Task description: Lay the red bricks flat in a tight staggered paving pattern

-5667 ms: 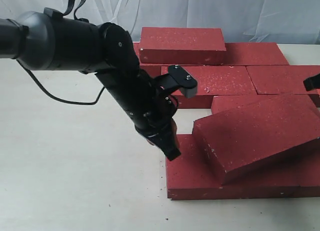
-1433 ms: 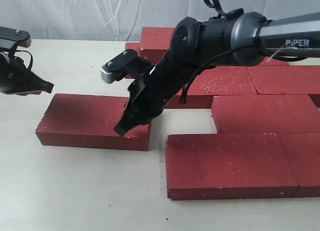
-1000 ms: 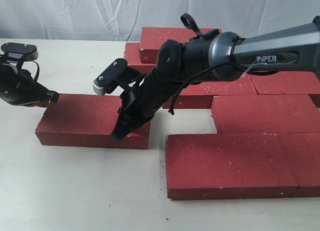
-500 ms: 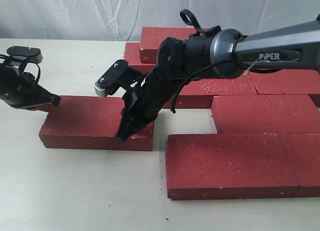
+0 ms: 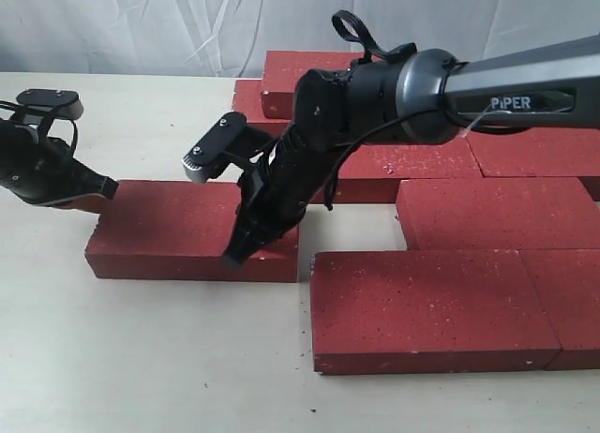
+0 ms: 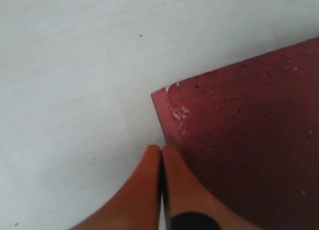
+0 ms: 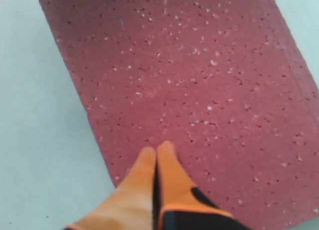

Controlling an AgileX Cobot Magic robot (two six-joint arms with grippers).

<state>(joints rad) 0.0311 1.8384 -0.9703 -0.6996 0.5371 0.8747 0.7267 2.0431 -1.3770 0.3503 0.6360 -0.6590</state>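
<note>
One loose red brick (image 5: pixel 169 229) lies flat on the table, left of the laid group. My right gripper (image 5: pixel 233 259) is shut, its tips pressed on this brick's top near its front right end; the right wrist view shows the shut gripper (image 7: pixel 157 149) on the speckled brick (image 7: pixel 199 75). My left gripper (image 5: pixel 105 186) is shut and rests against the brick's far left corner, seen close as the shut gripper (image 6: pixel 161 149) beside the brick corner (image 6: pixel 239 135). A narrow gap separates this brick from the front laid brick (image 5: pixel 422 306).
Laid red bricks fill the right: a front row (image 5: pixel 567 302), a middle one (image 5: pixel 497 213), a back row (image 5: pixel 417 156), and one stacked on top at the rear (image 5: pixel 291 72). Pale table (image 5: pixel 141 358) stretches left and front. A white cloth hangs behind.
The loose brick has slid right toward the laid group over the last second. Both shut grippers moved right along with it.
</note>
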